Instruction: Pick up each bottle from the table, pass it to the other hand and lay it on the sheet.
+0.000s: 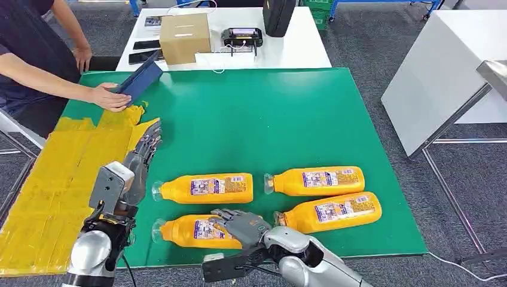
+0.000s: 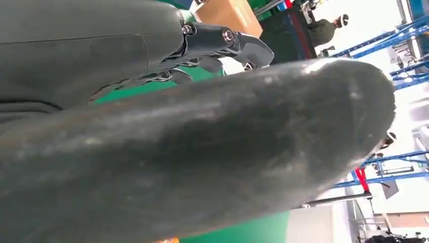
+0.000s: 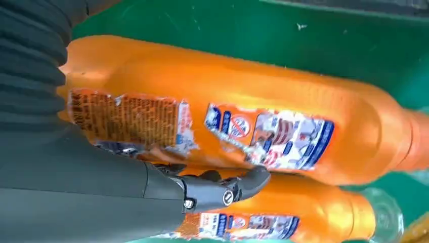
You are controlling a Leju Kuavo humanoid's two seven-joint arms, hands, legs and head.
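On the green mat [image 1: 251, 119] that covers the table lie four orange bottles, all on their sides with their clear caps pointing to the robot's left. The nearest one, the front left bottle [image 1: 194, 233], has the right hand [image 1: 239, 226] lying on top of it, with the fingers curved over its label end. You cannot tell if the hand grips the bottle tight or just rests on it, and the bottle lies flat on the mat. In the right wrist view a dark finger [image 3: 222, 187] sits between two orange bottles that are close side by side. Just behind it is the back left bottle [image 1: 206, 188]. To the right is the back right bottle [image 1: 317, 180], and in front of that is the front right bottle [image 1: 332, 212], which is a bit tilted. These two lie close together. The left hand [image 1: 143, 158] is up above the mat, near the edge of the yellow sheet [image 1: 54, 179], with its fingers spread out and nothing in them. The yellow sheet lies on the left side of the table and has no bottle on it. At the far left a person's hand [image 1: 110, 97] holds a dark blue flat thing [image 1: 140, 81] at the far corner of the sheet. Behind the mat, on a white table [image 1: 299, 54], stand a brown box [image 1: 184, 37] and a black device [image 1: 241, 36].
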